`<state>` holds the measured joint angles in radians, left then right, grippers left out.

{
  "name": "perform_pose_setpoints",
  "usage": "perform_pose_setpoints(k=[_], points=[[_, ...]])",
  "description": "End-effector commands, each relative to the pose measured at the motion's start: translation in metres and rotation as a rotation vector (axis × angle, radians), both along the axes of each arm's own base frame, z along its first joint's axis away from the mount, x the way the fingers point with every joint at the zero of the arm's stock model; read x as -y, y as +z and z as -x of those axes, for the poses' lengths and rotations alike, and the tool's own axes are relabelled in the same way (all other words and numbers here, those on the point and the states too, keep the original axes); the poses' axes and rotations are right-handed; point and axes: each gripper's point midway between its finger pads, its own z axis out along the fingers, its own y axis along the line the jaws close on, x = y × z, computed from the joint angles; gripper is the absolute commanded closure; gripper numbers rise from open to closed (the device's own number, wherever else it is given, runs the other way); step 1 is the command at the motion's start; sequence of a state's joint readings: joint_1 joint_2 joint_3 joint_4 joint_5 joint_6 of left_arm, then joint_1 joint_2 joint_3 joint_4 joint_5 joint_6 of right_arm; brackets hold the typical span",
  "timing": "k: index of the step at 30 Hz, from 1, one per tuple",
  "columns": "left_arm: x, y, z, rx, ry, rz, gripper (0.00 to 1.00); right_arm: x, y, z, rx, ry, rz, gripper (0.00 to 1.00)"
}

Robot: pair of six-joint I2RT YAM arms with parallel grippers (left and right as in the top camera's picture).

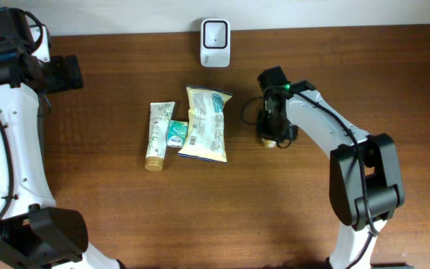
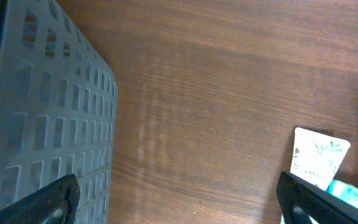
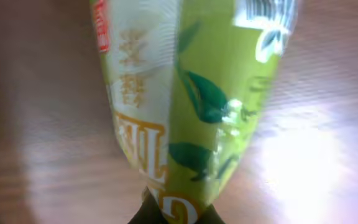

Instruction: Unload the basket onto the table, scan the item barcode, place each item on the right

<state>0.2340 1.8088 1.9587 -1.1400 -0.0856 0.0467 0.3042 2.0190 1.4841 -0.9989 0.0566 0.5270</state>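
Glossy green sachet [image 3: 191, 112], leaf-printed crinkled film, fills my right-wrist view, clamped at its lower end by the right claw [image 3: 176, 216]. Overhead, I see that claw over the wood-grain table [image 1: 394, 90], right of a pillow-shaped snack bag [image 1: 206, 123], teal packet [image 1: 176, 133] and white tube [image 1: 157, 134], below the white scanner [image 1: 215, 32]. Its own wrist view shows my left claw [image 2: 182, 208] spread wide beside a perforated grey basket [image 2: 42, 112].

Wooden table [image 1: 110, 194] bears tube [image 1: 157, 136], sachet [image 1: 176, 133], snack bag [image 1: 206, 124] — scanner [image 1: 215, 33] behind.
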Motion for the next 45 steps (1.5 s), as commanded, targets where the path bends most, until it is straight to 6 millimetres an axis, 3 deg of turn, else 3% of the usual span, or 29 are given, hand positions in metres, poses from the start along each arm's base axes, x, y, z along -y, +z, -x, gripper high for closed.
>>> perform_pose_setpoints(k=[1,3,4,7,10,12,17,19,21,24,25,27,29,33,38,41,44,45], points=[[-0.001,-0.002,0.0,-0.007,-0.015,-0.006,0.01,0.053,0.045,-0.007,0.083,0.095,0.448,0.96],[-0.001,-0.002,0.0,-0.007,-0.015,-0.006,0.01,0.064,0.063,-0.004,0.1,0.163,0.651,0.96],[-0.001,-0.002,0.0,-0.007,-0.015,-0.006,0.01,0.059,0.063,-0.003,0.092,0.213,0.674,0.96],[-0.001,-0.002,0.0,-0.007,-0.015,-0.006,0.01,0.046,0.045,-0.002,0.045,0.311,0.692,0.96],[-0.001,-0.002,0.0,-0.007,-0.015,-0.006,0.01,0.033,0.007,-0.001,-0.036,0.426,0.719,0.96],[-0.001,-0.002,0.0,-0.007,-0.015,-0.006,0.01,0.023,-0.008,0.005,-0.071,0.479,0.725,0.96],[-0.001,-0.002,0.0,-0.007,-0.015,-0.006,0.01,-0.029,-0.025,0.032,-0.12,0.602,0.557,0.58],[-0.001,-0.002,0.0,-0.007,-0.015,-0.006,0.01,-0.048,-0.025,0.035,-0.117,0.619,0.484,0.51],[-0.001,-0.002,0.0,-0.007,-0.015,-0.006,0.01,-0.069,-0.017,0.035,-0.102,0.617,0.371,0.5],[-0.001,-0.002,0.0,-0.007,-0.015,-0.006,0.01,-0.086,0.03,0.024,-0.013,0.585,0.206,0.5],[-0.001,-0.002,0.0,-0.007,-0.015,-0.006,0.01,-0.083,0.047,0.021,0.02,0.565,0.173,0.46],[-0.001,-0.002,0.0,-0.007,-0.015,-0.006,0.01,-0.055,0.082,0.012,0.08,0.513,0.157,0.38],[-0.001,-0.002,0.0,-0.007,-0.015,-0.006,0.01,-0.024,0.087,0.0,0.077,0.484,0.148,0.28],[-0.001,-0.002,0.0,-0.007,-0.015,-0.006,0.01,-0.015,0.052,0.003,0.01,0.602,-0.18,0.15],[-0.001,-0.002,0.0,-0.007,-0.015,-0.006,0.01,-0.016,0.022,0.011,0.039,0.638,-0.371,0.12],[-0.001,-0.002,0.0,-0.007,-0.015,-0.006,0.01,-0.01,-0.005,0.016,0.042,0.636,-0.346,0.15],[-0.001,-0.002,0.0,-0.007,-0.015,-0.006,0.01,-0.004,-0.021,0.016,0.055,0.612,-0.305,0.23],[-0.001,-0.002,0.0,-0.007,-0.015,-0.006,0.01,-0.001,-0.025,0.013,0.068,0.589,-0.288,0.31]])
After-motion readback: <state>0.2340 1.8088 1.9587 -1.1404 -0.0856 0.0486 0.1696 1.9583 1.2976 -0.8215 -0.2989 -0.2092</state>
